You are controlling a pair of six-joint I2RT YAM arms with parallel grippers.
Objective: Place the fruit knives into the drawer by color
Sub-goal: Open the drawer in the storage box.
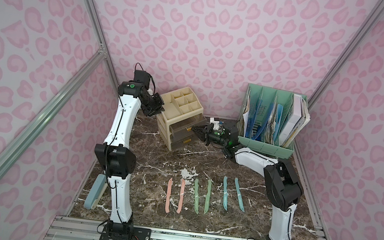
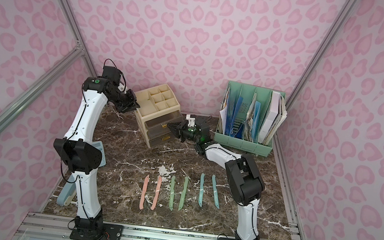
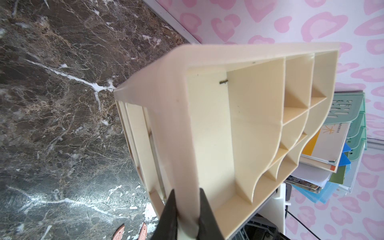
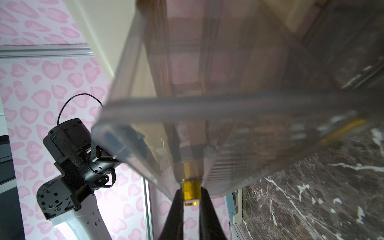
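- Left gripper [image 3: 187,190] is squeezing the side wall of the cream organizer [image 3: 176,124]. One black finger is sitting on each side of the rim, right by the corner.
- Right gripper [image 4: 191,190] is clamping the little gold handle [image 4: 191,195] of the top drawer [image 4: 228,108]. The drawer is smoky see-through plastic and is sitting pulled partway out toward that gripper.
- The fruit knives are all lying in a row on the marble tabletop [image 1: 156,151], well back from both grippers, toward the arm bases.
- The pink pair [image 1: 168,194] is lying on the left gripper's side, the green pair [image 1: 196,196] in the middle and the teal pair [image 1: 225,193] on the right gripper's side. None of them are touching.
- Writing-wise, the mint file rack [image 1: 265,148] is showing cut-out letters on an end panel in the left wrist view, but I can't make them out.
- A booklet [image 3: 326,141] stuffed in the rack is showing an orange character plus tiny print, too small to read.
- The pink knife ends are showing an embossed mark, too blurry to read.
- For room, there's open marble stretching from the grippers back to the knife row.
- The right gripper's wrist is sitting just beside the rack's front lip, so it's tight on that outer side.
- The organizer is sitting skewed to the table edges, with the pink back wall close beyond both grippers.
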